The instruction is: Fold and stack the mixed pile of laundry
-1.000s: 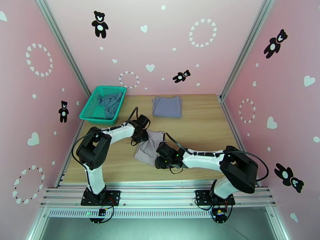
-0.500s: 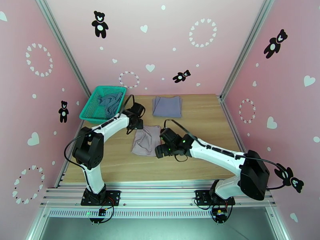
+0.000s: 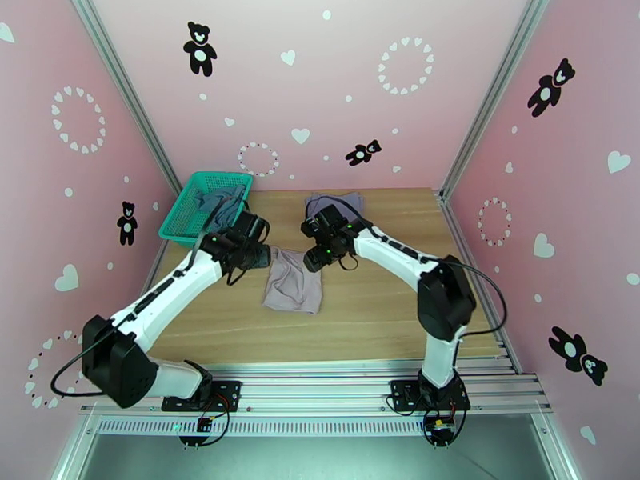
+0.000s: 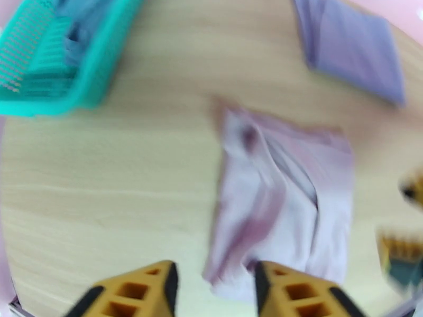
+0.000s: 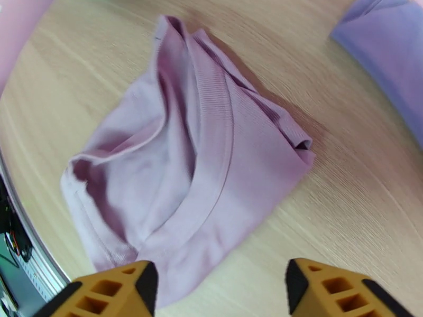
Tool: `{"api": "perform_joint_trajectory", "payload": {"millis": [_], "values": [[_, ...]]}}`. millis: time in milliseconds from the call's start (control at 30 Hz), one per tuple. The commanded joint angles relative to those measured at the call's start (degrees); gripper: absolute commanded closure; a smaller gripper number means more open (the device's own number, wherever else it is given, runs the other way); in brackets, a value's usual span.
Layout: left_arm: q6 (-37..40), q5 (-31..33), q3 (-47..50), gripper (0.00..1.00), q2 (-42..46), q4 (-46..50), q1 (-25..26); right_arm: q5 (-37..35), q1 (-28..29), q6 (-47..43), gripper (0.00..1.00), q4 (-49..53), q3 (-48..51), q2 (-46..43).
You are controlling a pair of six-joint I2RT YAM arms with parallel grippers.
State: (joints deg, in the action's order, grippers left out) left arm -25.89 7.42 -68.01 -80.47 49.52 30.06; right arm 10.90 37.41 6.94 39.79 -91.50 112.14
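Note:
A pale mauve-grey garment [image 3: 294,283] lies loosely folded on the wooden table [image 3: 384,314]. My left gripper [image 3: 261,254] hovers at its far left corner and my right gripper [image 3: 314,258] at its far right corner. The left wrist view shows the left gripper [image 4: 214,285] open over the blurred mauve garment [image 4: 288,191], holding nothing. In the right wrist view the right gripper [image 5: 219,291] is open wide above the mauve garment [image 5: 195,165]. A folded grey-lavender garment [image 3: 340,208] lies at the back, partly behind the right arm. A dusty teal-blue garment [image 3: 219,203] sits in the basket.
The green mesh basket [image 3: 182,222] stands at the back left of the table, close to my left arm. Pink walls and metal posts close in the sides and back. Bare wood lies right of and in front of the mauve garment.
My right arm has swung from the right side of the mauve garment to its far edge. The garment now lies flatter and free of both grippers.

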Motion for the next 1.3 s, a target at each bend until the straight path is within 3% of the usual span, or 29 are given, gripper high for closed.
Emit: {"api": "perform_joint_trajectory", "payload": {"millis": [0, 67, 133, 200, 300, 367, 567, 867, 1033, 1267], "values": [[-2.8, -6.6, 4.3, 0.76, -3.7, -4.5, 3.7, 2.9, -0.2, -2.6, 0.54, 3.4, -4.0, 4.8], [-3.7, -6.1, 4.1, 0.80, -6.8, -6.9, 5.5, 3.2, -0.2, -0.7, 0.75, 2.7, -3.9, 5.9], [-4.2, -4.0, 2.3, 0.81, -10.1, -7.1, 6.7, 4.0, -0.2, 0.8, 0.80, 1.1, -2.3, 5.7], [-4.7, 1.3, -0.3, 0.73, -13.7, -5.0, 7.7, 4.7, -0.2, 2.2, 0.83, -0.6, -0.4, 5.3], [-5.5, 8.4, -2.5, 0.52, -16.9, -2.4, 8.2, 5.8, -0.2, 3.5, 0.86, -2.2, 1.5, 5.3], [-5.3, 9.9, -2.7, 0.45, -18.3, -2.4, 8.3, 5.9, -0.2, 3.9, 0.88, -3.0, 2.2, 5.8], [-5.7, 8.4, -1.7, 0.47, -21.4, -5.0, 8.2, 5.6, -0.2, 4.6, 0.93, -3.7, 2.0, 8.3], [-6.2, 19.2, -0.6, 0.47, -24.8, -1.7, 8.1, 6.1, -0.2, 4.9, 0.95, -4.1, 1.9, 9.7], [-10.5, 25.5, 1.2, 0.47, -24.5, 1.4, 6.3, 6.1, -0.2, 5.1, 0.95, -4.2, 2.3, 9.8], [-12.4, 23.4, 6.2, 0.47, -22.3, -0.7, 1.9, 6.1, -0.2, 5.4, 0.96, -4.4, 3.0, 9.9]]}}
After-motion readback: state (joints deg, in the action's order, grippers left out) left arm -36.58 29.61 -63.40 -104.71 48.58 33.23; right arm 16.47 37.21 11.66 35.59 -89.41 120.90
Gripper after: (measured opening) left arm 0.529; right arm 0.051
